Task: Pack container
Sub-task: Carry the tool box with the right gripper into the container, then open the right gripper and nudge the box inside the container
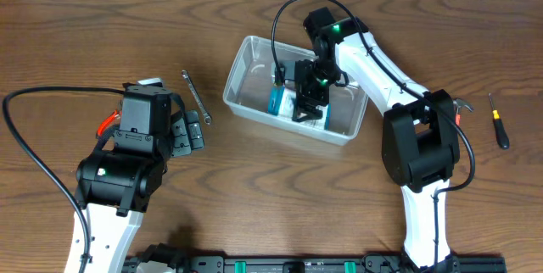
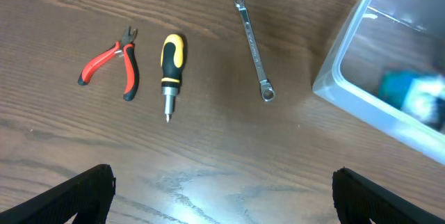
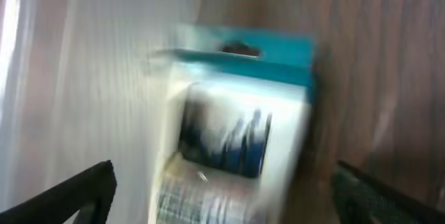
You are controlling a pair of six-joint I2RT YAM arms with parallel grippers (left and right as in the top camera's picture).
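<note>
The clear plastic container (image 1: 240,63) stands at the table's middle back. A teal-and-white packet (image 1: 282,101) lies inside it. My right gripper (image 1: 307,99) is down inside the container, right over the packet, with its fingers wide open. In the right wrist view the packet (image 3: 236,120) is blurred, lies between the spread fingers (image 3: 222,203), and the container's wall (image 3: 69,78) is on the left. My left gripper (image 2: 222,196) is open and empty above bare table. Ahead of it lie red pliers (image 2: 111,60), a yellow-and-black screwdriver (image 2: 172,60) and a wrench (image 2: 254,46).
The container's corner (image 2: 348,85) shows at the right of the left wrist view. The wrench (image 1: 195,95) lies left of the container in the overhead view. A small yellow-and-black screwdriver (image 1: 499,120) lies at the far right. The left arm hides most of the pliers (image 1: 109,122).
</note>
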